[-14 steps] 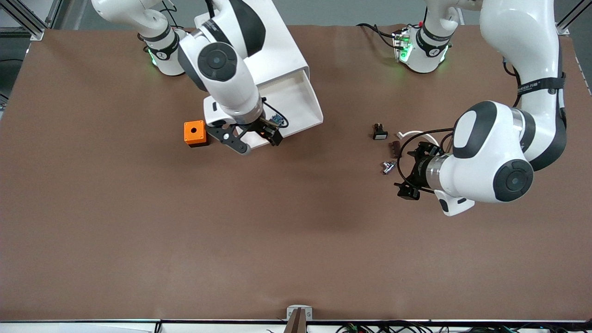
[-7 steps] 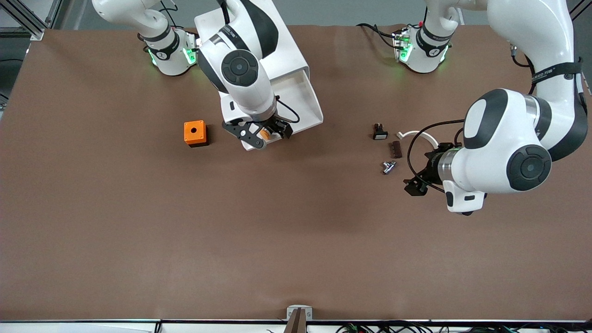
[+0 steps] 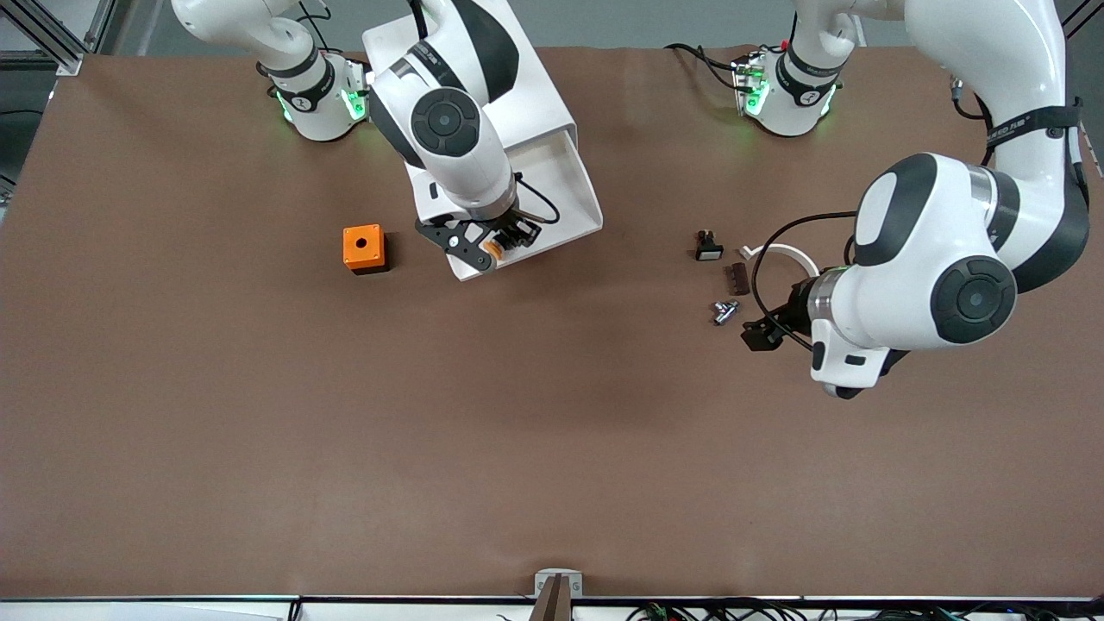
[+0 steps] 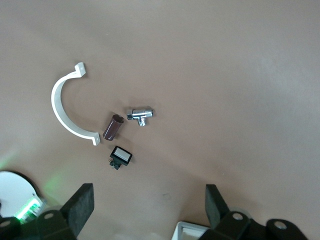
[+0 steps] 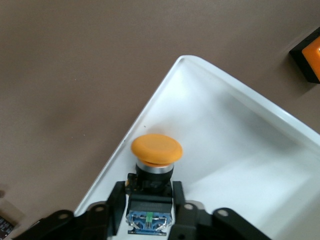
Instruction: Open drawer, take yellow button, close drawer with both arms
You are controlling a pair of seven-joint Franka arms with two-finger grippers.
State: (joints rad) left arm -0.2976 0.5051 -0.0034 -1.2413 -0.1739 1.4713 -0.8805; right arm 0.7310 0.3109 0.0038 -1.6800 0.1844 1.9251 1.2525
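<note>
The right gripper [image 3: 493,246] hangs over the front corner of the drawer [image 3: 576,191], which stands pulled out of the white cabinet [image 3: 535,95]. Its two fingers [image 5: 114,206] are pinched on the dark body of the button [image 5: 155,155], one finger on each side, and the round orange cap sticks out past the fingertips. In the right wrist view the button sits above the drawer's white floor, close to the rim at that corner; whether its cap touches the floor I cannot tell. From the front camera only a small orange spot shows between the black fingers.

An orange cube [image 3: 363,248] with a hole in its top lies on the table [image 3: 552,448], beside the drawer toward the right arm's end and apart from the gripper.

The left gripper [image 3: 763,332] is on the move at the left arm's end of the table, its fingers [image 4: 80,207] spread wide and holding nothing. Beside it on the table lie a curved white clip [image 4: 67,111], a small brown cylinder [image 4: 113,126], a chrome fitting [image 4: 140,115] and a little black switch [image 4: 120,157].
</note>
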